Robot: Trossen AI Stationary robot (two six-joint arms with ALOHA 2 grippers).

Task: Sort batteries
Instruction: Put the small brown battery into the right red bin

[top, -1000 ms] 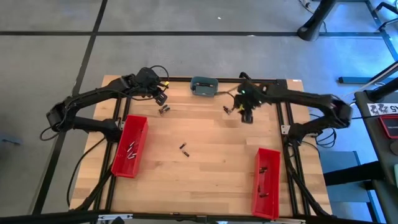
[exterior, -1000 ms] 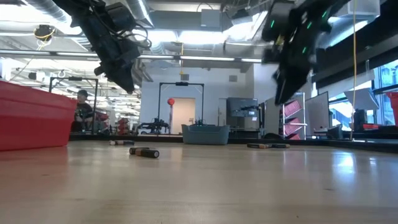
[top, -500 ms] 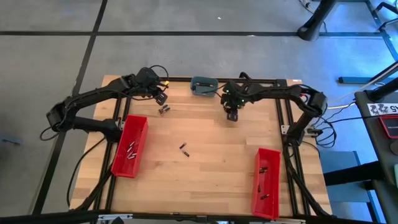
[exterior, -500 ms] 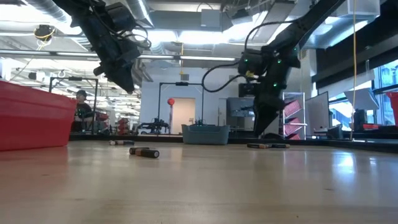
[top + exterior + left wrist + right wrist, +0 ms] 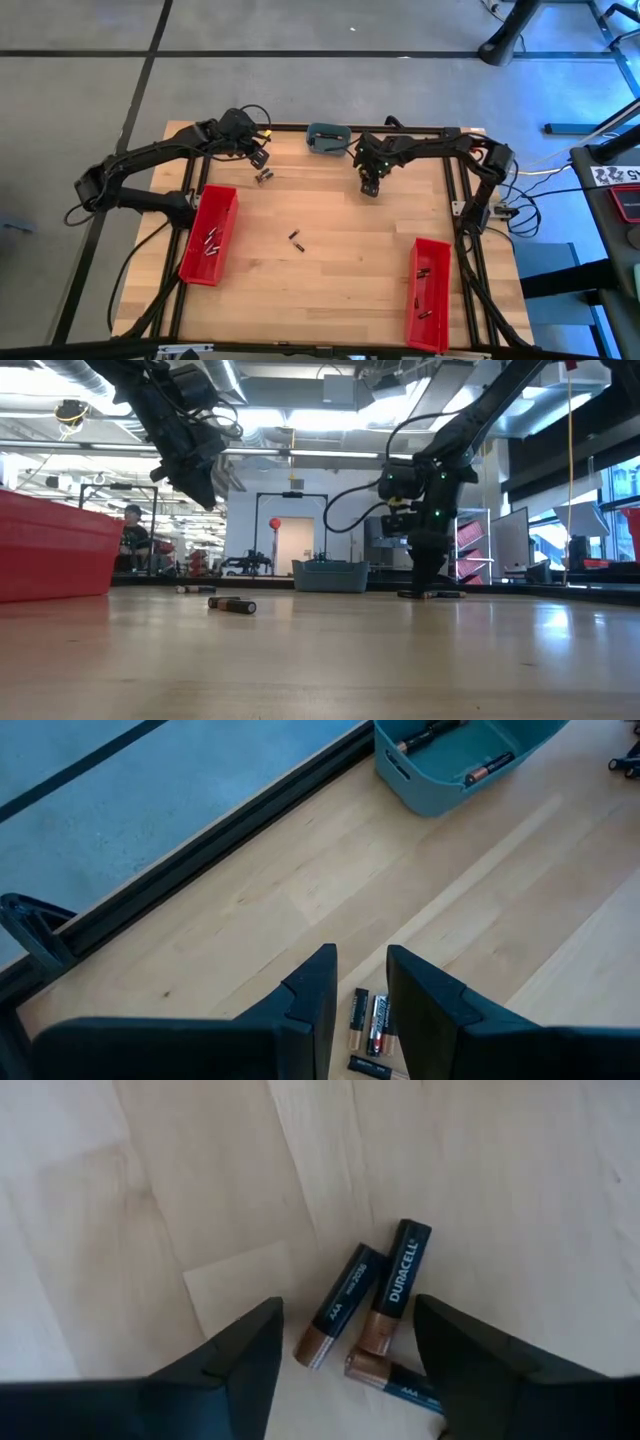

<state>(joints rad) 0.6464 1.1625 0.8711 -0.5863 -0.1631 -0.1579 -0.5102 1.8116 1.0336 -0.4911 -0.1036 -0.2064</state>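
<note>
Partly hidden batteries point(image 5: 375, 1310) lie between right gripper point(image 5: 345, 1345) fingers.

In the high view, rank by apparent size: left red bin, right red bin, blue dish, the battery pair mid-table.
1-2. Left red bin and right red bin: alike, can't rank.
3. Blue dish.
4. Battery pair.

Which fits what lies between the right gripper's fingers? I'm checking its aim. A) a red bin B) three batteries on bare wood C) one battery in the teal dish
B: the right gripper is open just above three batteries lying together on the table, none gripped yet.
</note>
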